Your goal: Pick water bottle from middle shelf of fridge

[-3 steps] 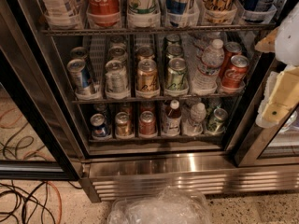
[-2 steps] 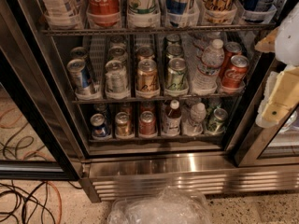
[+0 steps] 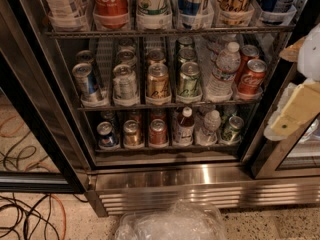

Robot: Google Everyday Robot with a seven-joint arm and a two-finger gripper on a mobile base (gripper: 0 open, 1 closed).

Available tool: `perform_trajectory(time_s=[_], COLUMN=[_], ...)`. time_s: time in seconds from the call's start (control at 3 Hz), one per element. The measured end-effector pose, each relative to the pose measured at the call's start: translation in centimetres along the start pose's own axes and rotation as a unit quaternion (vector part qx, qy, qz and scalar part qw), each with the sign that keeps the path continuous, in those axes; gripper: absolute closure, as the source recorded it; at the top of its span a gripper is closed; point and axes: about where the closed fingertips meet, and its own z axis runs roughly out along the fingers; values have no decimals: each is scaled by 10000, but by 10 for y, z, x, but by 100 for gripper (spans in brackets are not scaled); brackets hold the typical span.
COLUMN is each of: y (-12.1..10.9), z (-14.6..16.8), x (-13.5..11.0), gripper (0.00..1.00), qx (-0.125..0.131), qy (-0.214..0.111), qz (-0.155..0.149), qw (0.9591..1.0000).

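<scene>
The fridge (image 3: 200, 191) stands open in front of me, steel base panel at the bottom. Its middle shelf (image 3: 165, 105) is a grey wire rack holding rows of short cans. The water bottle (image 3: 221, 74), clear and ribbed with a white cap, stands upright in the second column from the right, next to a red can (image 3: 251, 77). My gripper (image 3: 299, 91) shows as white and cream parts at the right edge, in front of the fridge's right door frame, to the right of the bottle and apart from it.
The top rack holds tall cans, one with a red Coca-Cola label (image 3: 109, 1). The bottom rack holds small cans, a red-necked bottle (image 3: 184, 126) and a rounder clear bottle (image 3: 209, 127). Cables (image 3: 25, 209) lie on the floor left. Crumpled clear plastic (image 3: 172, 221) lies below the fridge.
</scene>
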Motion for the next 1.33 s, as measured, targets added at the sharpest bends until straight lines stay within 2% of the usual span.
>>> perform_trajectory(time_s=[0.33, 0.67, 1.0, 1.33], y=[5, 3, 3, 3], z=[9, 25, 25, 25], x=[-2, -11, -11, -16], gripper=[0, 0, 0, 0], qx=[244, 521, 521, 536], qy=[-493, -967, -968, -1077], qz=[395, 620, 620, 725], qw=[9977, 9920, 9920, 9901])
